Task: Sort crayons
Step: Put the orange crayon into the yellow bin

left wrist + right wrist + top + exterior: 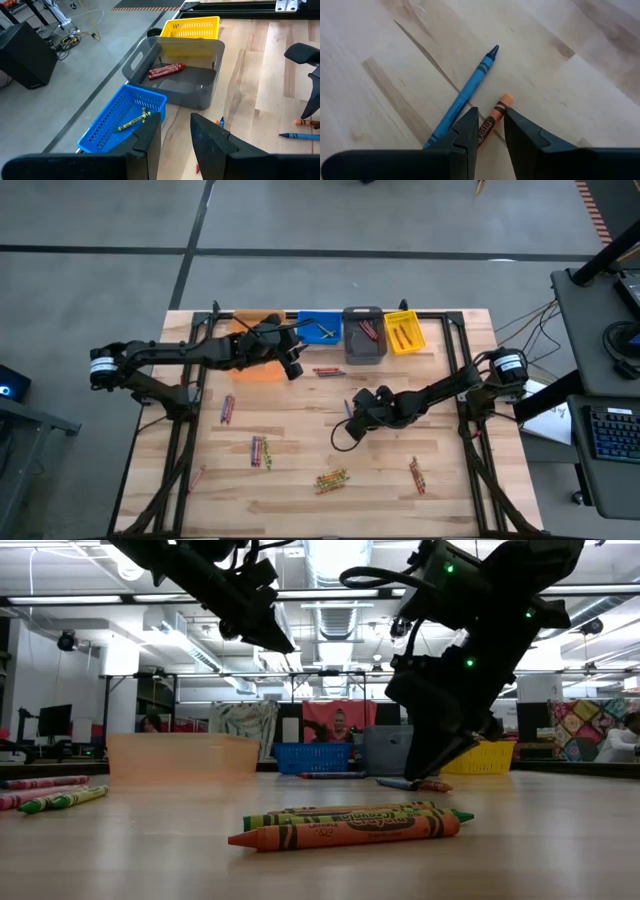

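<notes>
My right gripper [350, 418] is low over the middle of the table, pointing steeply down, open. Its fingers stand on either side of an orange crayon [501, 106] that lies flat on the wood; whether they touch it I cannot tell. A blue crayon [470, 92] lies flat just beside it. My left gripper [292, 367] hangs open and empty above the table, near the blue bin [120, 120]. That bin holds two green-yellow crayons [132, 121]. The grey bin [185, 80] holds red crayons [165, 70].
Four bins stand in a row at the far edge: orange [262, 372], blue, grey, yellow [403, 332]. Crayon clusters lie at the left [227, 408], near left [260, 450], near middle [332, 478], near right [415, 473] and by the bins [325, 371].
</notes>
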`<state>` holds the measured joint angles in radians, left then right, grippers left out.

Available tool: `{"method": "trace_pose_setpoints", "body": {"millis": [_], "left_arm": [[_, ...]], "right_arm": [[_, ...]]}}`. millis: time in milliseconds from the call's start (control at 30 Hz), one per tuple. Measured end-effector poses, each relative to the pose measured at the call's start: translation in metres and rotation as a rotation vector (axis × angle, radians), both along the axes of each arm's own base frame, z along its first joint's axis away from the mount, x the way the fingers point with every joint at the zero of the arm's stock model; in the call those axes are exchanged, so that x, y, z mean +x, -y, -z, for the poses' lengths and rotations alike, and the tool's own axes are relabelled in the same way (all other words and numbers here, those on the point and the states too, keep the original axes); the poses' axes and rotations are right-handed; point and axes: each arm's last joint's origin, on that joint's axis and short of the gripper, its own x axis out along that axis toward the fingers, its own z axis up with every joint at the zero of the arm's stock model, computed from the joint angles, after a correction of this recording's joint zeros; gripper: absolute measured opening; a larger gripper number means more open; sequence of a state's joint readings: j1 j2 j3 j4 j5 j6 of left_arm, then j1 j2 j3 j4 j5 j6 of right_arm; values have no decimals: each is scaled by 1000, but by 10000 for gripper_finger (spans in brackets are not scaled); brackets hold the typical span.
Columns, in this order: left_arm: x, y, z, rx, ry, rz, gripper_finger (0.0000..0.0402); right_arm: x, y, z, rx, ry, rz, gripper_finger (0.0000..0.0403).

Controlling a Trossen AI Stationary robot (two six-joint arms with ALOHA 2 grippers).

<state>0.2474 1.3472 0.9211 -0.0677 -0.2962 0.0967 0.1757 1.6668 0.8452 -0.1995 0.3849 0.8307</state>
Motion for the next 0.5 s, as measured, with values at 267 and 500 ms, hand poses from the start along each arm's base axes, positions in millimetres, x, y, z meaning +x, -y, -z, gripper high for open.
{"method": "trace_pose_setpoints", "body": {"millis": [267, 500], "left_arm": [[0, 0, 0, 0, 0, 0, 88], [0, 0, 0, 0, 1, 0, 88]], "right_arm": [[0, 1, 12, 22, -27, 31, 81], [0, 3, 14, 43, -43, 15, 30]]}}
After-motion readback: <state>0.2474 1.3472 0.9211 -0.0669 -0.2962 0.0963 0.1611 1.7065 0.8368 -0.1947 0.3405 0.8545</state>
